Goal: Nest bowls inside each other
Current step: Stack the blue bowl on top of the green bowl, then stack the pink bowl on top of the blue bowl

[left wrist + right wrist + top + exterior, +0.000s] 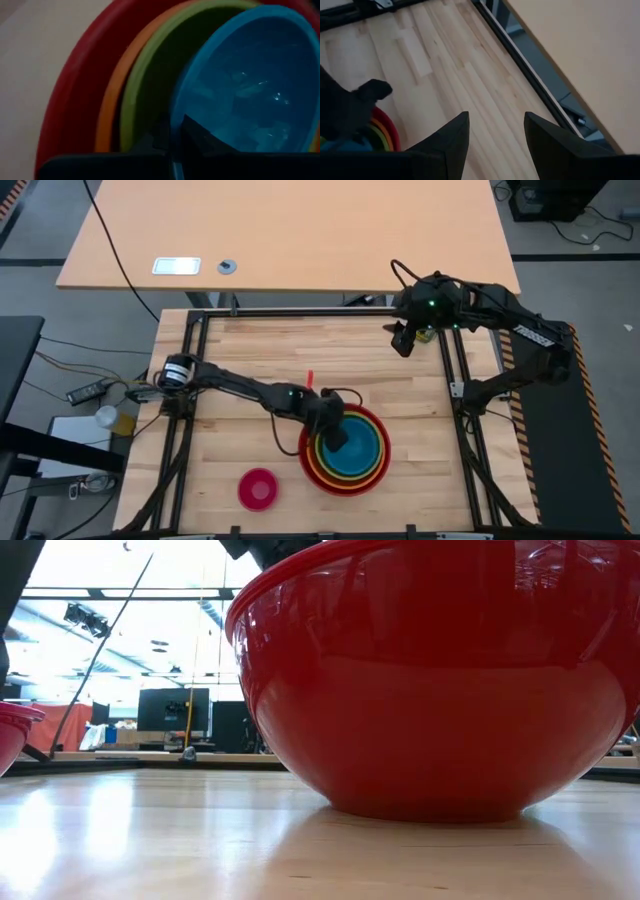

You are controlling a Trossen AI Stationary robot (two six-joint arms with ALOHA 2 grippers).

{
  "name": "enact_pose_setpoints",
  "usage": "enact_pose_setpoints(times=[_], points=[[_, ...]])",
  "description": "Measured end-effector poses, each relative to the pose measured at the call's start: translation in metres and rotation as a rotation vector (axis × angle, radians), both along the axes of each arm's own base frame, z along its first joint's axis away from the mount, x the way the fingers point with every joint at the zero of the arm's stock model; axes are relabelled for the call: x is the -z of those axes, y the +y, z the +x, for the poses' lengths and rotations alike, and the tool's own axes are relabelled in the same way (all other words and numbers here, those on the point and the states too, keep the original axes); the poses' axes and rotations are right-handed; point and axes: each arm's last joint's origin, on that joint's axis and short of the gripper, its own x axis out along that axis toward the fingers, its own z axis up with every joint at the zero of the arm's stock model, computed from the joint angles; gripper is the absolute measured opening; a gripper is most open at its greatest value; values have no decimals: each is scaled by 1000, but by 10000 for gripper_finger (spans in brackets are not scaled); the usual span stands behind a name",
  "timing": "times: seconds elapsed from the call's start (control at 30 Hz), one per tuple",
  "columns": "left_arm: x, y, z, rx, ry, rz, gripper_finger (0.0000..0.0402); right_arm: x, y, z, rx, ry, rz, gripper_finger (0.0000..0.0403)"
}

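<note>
The large red bowl (345, 452) stands at the table's near right, with the orange bowl (107, 115) and the olive-green bowl (145, 85) nested in it. Inside the olive-green one is the blue bowl (250, 90), and my left gripper (334, 430) is shut on it at the stack's left side. The small pink bowl (259, 489) sits on its base, alone, near the front edge left of the stack. My right gripper (496, 125) hangs open over the table's far right corner, with nothing between its fingers. My left gripper holds the blue bowl by its rim (176, 120) on the bowl's left side, one finger (200, 132) inside the bowl and one outside. The fingers slant down from the table's left. The bowl sits within the olive-green bowl; whether it rests on it I cannot tell.
Black frame rails (455, 380) run along the table's edges. A small red item (309, 377) is fixed on my left arm. Bare wood spreads over the far half of the table (270, 350). In the low view the red bowl (440, 690) fills most of the picture.
</note>
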Motion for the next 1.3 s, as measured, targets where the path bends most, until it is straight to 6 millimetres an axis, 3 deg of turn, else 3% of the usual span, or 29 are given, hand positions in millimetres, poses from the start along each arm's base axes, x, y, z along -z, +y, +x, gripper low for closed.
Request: enact_pose_setpoints(times=[0.33, 0.73, 0.83, 0.97, 1.17, 1.3], points=[[6, 0, -1, -2, 55, 27, 22, -6, 10, 9, -53, -83, -20, 196], [2, -4, -4, 12, 57, 22, 119, -8, 22, 13, -103, -110, -21, 196], [-11, -4, -5, 47, 45, 64, 124, -8, 24, 13, -114, -111, -18, 196], [-45, -11, -14, 90, -26, 169, 126, -8, 28, 13, -120, -115, -6, 196], [-79, -20, -44, 74, -29, 282, 126, -8, 36, 14, -148, -112, 1, 196], [-89, -23, -68, 74, 55, 303, 126, -8, 40, 14, -157, -111, -9, 196]])
